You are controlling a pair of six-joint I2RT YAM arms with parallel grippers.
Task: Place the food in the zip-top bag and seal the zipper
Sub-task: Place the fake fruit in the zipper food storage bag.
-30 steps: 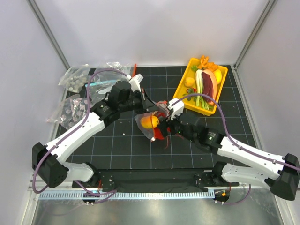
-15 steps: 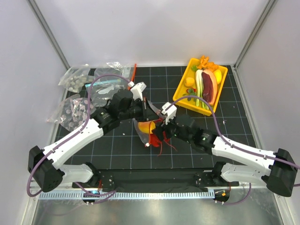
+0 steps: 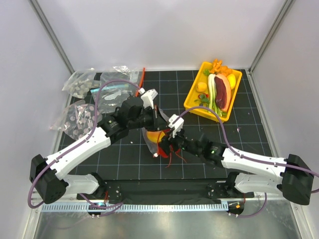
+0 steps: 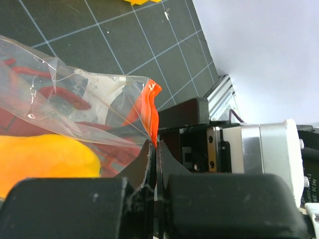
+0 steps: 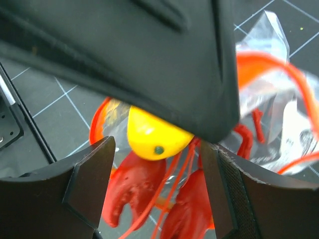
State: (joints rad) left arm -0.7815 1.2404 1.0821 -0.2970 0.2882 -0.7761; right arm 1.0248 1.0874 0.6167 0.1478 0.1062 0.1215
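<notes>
The zip-top bag (image 3: 151,137) hangs crumpled at the table's centre with a yellow-orange fruit (image 3: 159,135) inside it. My left gripper (image 3: 152,118) is shut on the bag's red-orange zipper (image 4: 152,115), holding the mouth up; the clear bag (image 4: 75,94) and the fruit (image 4: 45,159) show beside its jaws. The red lobster (image 3: 167,150) lies at the bag's lower edge, its claws (image 5: 134,191) under the fruit (image 5: 149,142). My right gripper (image 3: 166,143) is open in the right wrist view (image 5: 159,191), with a finger on either side of the claws. The clear bag (image 5: 271,99) lies behind them.
A yellow tray (image 3: 191,97) at the back right holds the white-green leek (image 3: 212,94), the dark red slab (image 3: 222,91) and small fruit pieces. Bags of grey discs (image 3: 79,82) (image 3: 75,119) and a clear bag with white pieces (image 3: 113,93) lie at the back left.
My right gripper has moved left and nearer along the lobster. The bag with the fruit and the lobster has shifted left and toward the front. My left gripper still grips the strip.
</notes>
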